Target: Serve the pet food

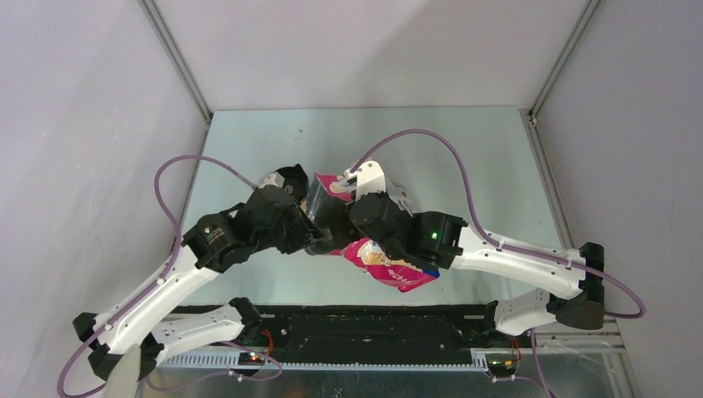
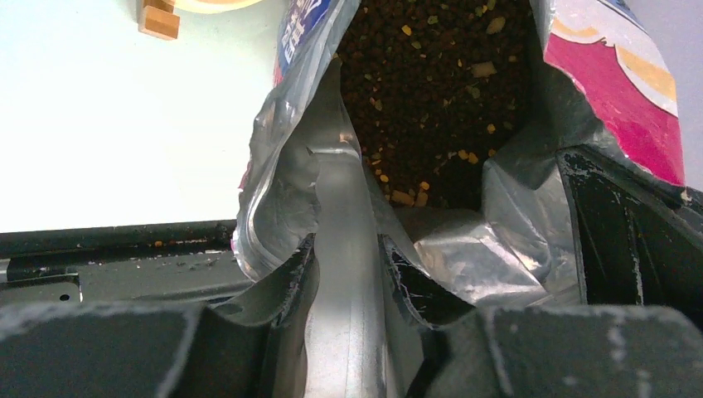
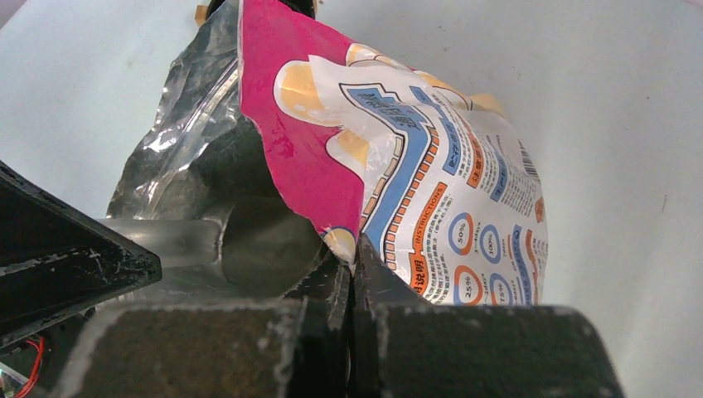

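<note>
Kibble [image 2: 431, 91]: down inside open bag [image 2: 613, 108], dark brown, a few tan bits mixed in. Nearest, left claw [image 2: 348, 278] pinching handle of clear scoop [image 2: 336, 199], scoop poking into bag mouth. Crinkly silver lining folded close on both sides of scoop, crowding it. Right claw [image 3: 352, 274] pressed together on torn pink edge of bag. On bag side: "INSTRUCTIONS" in orange, rings marked 50% and 100%, lower rings partly cut off, barcode [image 3: 527, 162] farther back; small print too tiny to read. Beyond bag, pale table [image 2: 99, 124]. At far edge, brown block [image 2: 157, 18] and pale round rim [image 2: 217, 3], both cut off, hard to name. Scoop's front end hard to pick out against silver. From above, bag mouth hidden under both claws.
</note>
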You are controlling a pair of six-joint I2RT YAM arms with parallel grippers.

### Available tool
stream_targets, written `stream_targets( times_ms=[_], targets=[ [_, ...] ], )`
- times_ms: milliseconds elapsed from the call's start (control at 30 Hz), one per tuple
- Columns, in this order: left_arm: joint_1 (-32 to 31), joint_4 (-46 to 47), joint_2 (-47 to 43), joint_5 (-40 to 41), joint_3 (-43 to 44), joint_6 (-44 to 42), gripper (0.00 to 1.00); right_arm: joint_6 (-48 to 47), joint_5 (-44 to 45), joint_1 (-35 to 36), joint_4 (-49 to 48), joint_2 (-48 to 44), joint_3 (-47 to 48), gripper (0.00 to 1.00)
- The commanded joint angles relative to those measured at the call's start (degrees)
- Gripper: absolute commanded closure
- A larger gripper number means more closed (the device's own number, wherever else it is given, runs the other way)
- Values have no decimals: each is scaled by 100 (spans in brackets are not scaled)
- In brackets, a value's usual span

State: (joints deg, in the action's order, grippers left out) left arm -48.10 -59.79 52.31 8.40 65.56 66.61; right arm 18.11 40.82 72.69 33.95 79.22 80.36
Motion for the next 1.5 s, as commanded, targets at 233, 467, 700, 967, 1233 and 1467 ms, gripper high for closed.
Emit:
stream_targets(
  times_ms=[233,467,700,967,1233,1467],
  targets=[
    [15,55,846,-349,272,-611,100,192,148,46,-389,-222,-100,100],
    [13,709,1232,-862,60,-941,100,538,140,-109,-560,-445,-493,100],
    [26,2984,687,-1434,-1343,-500,100,1183,337,-505,-778,-1160,-1274,100],
    [25,4620,178,-1314,-2239,-136,100,1161,864,-649,-661,-1934,-1743,100],
    [28,6294,204,-1714,-2703,-1,100,723,1547,-772,-595,-2497,-1744,100],
    [21,6024,92,-1570,-2428,-131,100,268,1902,-773,-823,-2825,-1748,100]
  ],
)
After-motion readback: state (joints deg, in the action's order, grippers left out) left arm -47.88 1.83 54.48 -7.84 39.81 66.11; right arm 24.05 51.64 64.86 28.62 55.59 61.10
